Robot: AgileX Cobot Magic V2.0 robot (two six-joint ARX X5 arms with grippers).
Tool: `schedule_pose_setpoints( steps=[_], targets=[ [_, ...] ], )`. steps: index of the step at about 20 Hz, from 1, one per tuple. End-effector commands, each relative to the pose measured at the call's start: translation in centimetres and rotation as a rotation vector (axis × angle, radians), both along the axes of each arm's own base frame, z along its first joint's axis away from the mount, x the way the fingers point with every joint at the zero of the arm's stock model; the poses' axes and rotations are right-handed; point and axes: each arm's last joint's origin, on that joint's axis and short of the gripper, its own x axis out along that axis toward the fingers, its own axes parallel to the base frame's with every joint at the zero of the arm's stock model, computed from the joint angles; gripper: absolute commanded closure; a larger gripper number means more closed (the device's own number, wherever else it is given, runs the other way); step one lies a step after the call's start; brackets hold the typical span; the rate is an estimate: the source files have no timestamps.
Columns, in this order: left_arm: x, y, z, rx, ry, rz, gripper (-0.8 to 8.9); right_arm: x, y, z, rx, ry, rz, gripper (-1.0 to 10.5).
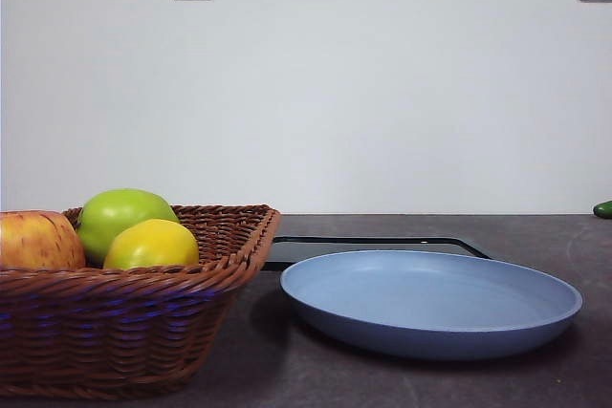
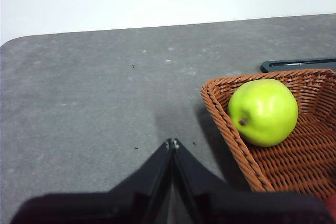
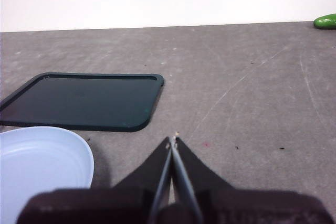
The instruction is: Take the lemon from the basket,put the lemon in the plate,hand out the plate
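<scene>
The left gripper (image 2: 172,142) hung over bare table (image 2: 94,93) with its jaws pressed tip to tip, holding nothing; the basket (image 2: 220,114) stood just beside it, a green apple (image 2: 263,112) resting in the near corner. In the front view the lemon (image 1: 151,245) sat in the basket (image 1: 134,322), apart from the green apple (image 1: 122,212) behind it, with a red-yellow apple (image 1: 36,240) alongside. The right gripper (image 3: 173,141) was likewise closed and empty above the table, the plate (image 3: 37,161) near on one side and a black tray (image 3: 84,100) beyond it. A green object (image 3: 325,21) lay well apart at the table's far edge.
</scene>
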Motion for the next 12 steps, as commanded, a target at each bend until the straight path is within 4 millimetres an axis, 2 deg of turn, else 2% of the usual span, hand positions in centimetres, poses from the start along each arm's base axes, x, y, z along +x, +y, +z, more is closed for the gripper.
schedule_pose_setpoints(
  steps=[1,8,12],
  targets=[
    [0.09,-0.01,-0.05,-0.026,-0.023,-0.003,8.05,0.01,0.02,-0.15,0.037,0.009,-0.003,9.4],
    [0.06,-0.49,0.40,-0.269,-0.025,-0.140,8.05,0.02,0.03,-0.07,0.257,0.032,-0.030,9.4],
    [0.00,-0.73,0.67,-0.393,-0.012,-0.215,8.05,0.01,0.06,-0.10,0.451,0.064,-0.051,9.4]
  ],
)
